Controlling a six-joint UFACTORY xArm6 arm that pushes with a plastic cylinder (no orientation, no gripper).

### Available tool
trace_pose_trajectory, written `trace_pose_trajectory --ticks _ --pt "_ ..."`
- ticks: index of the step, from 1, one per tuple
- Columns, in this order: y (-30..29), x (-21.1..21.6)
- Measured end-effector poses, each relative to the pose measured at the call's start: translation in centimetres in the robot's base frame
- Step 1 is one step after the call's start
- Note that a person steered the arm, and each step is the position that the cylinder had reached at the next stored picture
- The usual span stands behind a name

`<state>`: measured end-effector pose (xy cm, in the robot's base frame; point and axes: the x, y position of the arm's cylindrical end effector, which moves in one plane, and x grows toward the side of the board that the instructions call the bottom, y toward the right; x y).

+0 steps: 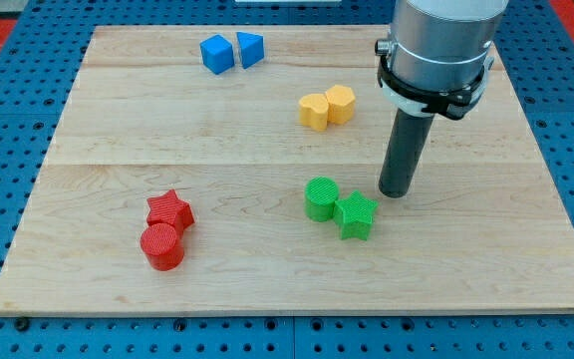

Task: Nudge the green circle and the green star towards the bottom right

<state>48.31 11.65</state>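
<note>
Tip: my tip [396,192] rests on the board [267,289], just to the upper right of the green pair, a small gap apart from the star; it touches no block.
Tool state: a bare rod with nothing to open or close, holding nothing.
Green circle [321,198]: right of the board's centre, standing on its flat face, touching the green star on its lower right side.
Green star [356,215]: just beside the circle, slightly lower in the view; one point faces roughly the view's top, though its exact turn is hard to read.
Pair axis: the two green blocks form a short row running from upper left to lower right.
Red star [169,210] and red circle [162,246]: touching, in the lower left part, the star above the circle.
Yellow blocks [327,107]: two touching, shapes unclear, above the green pair.
Blue blocks [232,51]: two side by side near the view's top, shapes hard to tell.
</note>
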Motion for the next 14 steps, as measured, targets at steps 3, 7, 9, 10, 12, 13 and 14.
trace_pose_trajectory --ticks 3,7,9,10,12,13,14 --pt "2.4 -10.1" --pt "2.8 -18.1" --pt "1.0 -8.9" --pt "-6.9 -6.8" --pt "-14.5 -4.3" --pt "-13.9 -3.9" --pt "-10.9 -2.1"
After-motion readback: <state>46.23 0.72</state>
